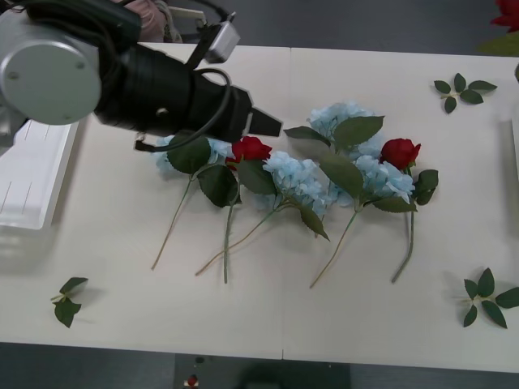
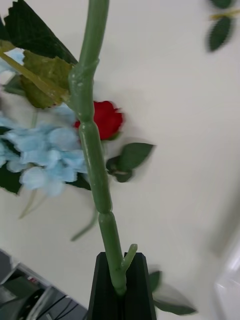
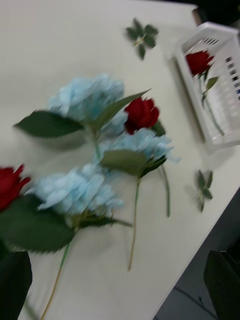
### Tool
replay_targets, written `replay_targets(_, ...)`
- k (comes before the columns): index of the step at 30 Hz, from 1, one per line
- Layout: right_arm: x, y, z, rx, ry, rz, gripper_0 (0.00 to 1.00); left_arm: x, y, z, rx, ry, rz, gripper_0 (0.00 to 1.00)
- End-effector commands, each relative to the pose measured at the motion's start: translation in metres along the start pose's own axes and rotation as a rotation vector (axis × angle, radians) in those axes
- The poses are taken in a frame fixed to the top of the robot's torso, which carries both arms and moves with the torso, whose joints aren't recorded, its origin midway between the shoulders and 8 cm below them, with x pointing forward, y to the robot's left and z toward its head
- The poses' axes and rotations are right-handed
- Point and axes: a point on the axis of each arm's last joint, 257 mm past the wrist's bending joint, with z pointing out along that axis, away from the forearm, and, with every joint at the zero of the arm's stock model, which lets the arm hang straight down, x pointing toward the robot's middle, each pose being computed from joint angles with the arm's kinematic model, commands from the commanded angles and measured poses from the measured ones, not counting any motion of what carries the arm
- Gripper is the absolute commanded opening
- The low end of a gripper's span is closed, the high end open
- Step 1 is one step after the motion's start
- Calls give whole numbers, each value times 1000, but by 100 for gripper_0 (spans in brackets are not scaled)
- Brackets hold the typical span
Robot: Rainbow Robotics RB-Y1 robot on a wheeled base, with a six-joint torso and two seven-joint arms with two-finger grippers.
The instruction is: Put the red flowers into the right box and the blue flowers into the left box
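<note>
Several blue flowers and two red flowers lie mixed in the middle of the table. My left gripper hovers over their left end, open and holding nothing, its black fingers at the corners of the left wrist view. My right gripper is shut on a green flower stem held above the table. A red flower head shows at the far right of the front view; it looks like the held one. The right box has one red flower lying in it. The left box sits at the table's left edge.
Loose green leaf sprigs lie at the back right, front right and front left. The table's front edge runs close below the flower stems. Bare table lies between the flowers and each box.
</note>
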Motion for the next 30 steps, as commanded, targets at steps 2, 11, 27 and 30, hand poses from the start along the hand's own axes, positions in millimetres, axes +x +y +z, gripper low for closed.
replay_targets(2,3,-61,-36,251,-9,76,0,39,49,-24,-115,86,29,100)
replay_targets(11,34,-123,-54,505,27,300,0,98,139,-31,-260,170,-75,100)
replay_targets(27,84,-169,-48,650,-9,565,0,97,194,14,-379,198,-47,100)
replay_targets(30,96,-177,-37,662,-14,573,0,95,198,28,-389,206,-26,100)
